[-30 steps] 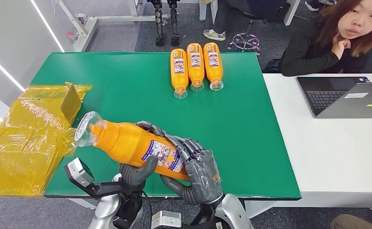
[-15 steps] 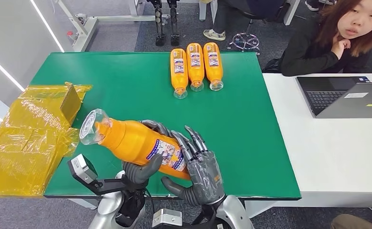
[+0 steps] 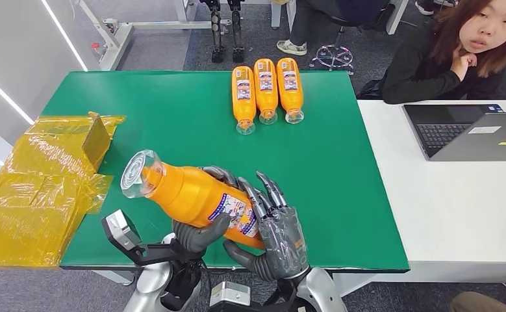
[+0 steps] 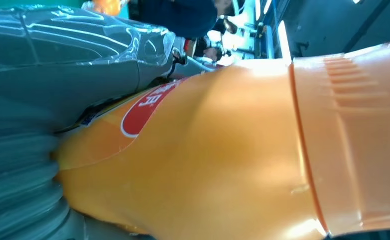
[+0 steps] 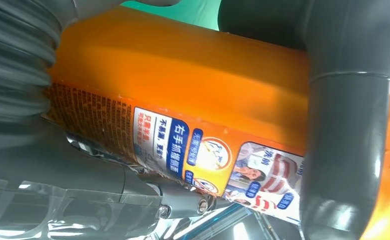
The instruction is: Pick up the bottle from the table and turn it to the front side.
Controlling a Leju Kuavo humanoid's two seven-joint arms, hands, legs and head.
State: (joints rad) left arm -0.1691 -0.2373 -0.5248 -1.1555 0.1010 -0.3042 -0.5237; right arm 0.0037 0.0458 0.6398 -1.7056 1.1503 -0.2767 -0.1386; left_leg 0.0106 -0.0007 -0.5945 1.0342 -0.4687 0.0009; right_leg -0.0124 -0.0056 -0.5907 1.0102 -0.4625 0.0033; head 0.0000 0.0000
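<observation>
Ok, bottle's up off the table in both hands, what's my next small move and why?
Probably tip the bottle cap-up: the left hand grips it from below, the right hand has its fingers spread over the label, which faces sideways.

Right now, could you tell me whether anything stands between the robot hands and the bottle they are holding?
Nothing visible does. The left robot hand and the right robot hand both hold the orange bottle directly, lifted above the green table. The three other bottles lie at the table's far edge, apart from it.
</observation>
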